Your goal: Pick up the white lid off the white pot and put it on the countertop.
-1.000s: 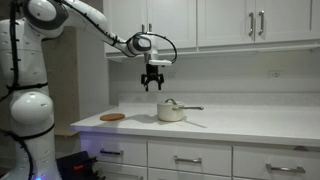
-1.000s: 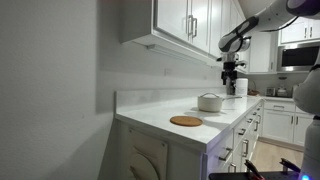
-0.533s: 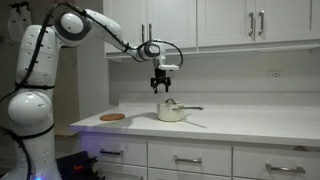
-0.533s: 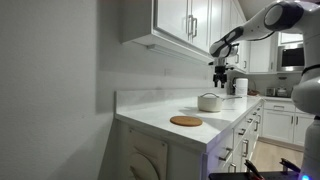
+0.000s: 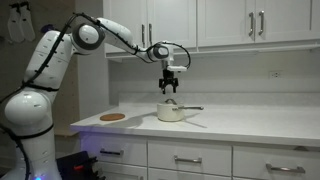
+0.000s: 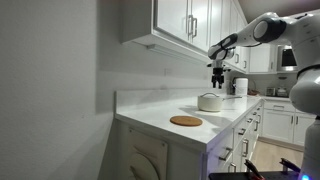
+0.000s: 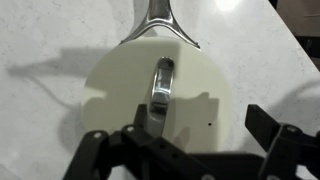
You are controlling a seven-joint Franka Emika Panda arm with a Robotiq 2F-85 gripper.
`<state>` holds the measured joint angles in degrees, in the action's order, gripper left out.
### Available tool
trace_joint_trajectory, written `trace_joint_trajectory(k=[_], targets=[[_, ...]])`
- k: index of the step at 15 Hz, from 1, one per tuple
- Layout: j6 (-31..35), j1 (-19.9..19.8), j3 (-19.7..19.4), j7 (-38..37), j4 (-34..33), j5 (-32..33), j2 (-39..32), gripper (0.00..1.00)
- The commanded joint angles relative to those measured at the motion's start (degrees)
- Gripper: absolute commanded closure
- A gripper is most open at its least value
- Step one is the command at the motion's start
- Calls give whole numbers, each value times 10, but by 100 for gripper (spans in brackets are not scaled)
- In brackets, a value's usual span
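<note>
Wrist view: the gripper [image 7: 185,150], spread wide, hangs above the lid [image 7: 195,95], which sits on the pot [image 7: 160,22] on the countertop [image 7: 40,35].

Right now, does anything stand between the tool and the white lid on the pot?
Nothing visible does. The open tool hangs directly above the white lid, with only free air between them in both exterior views. The wrist view shows the lid uncovered.
</note>
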<state>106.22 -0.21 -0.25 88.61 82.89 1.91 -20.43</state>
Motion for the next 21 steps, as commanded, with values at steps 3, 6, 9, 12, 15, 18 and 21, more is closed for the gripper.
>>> trace_joint_trajectory(k=[3,6,9,12,15,18,21], targets=[[-71,-16,24,13,-101,-4,-70,0],[-92,-15,31,14,-124,-1,-92,0],[-104,-13,37,14,-138,2,-108,0],[-114,-12,39,15,-147,6,-118,0],[-119,-11,40,15,-155,11,-129,0],[-124,-10,39,14,-166,16,-141,0],[-127,-10,39,14,-173,19,-149,25]])
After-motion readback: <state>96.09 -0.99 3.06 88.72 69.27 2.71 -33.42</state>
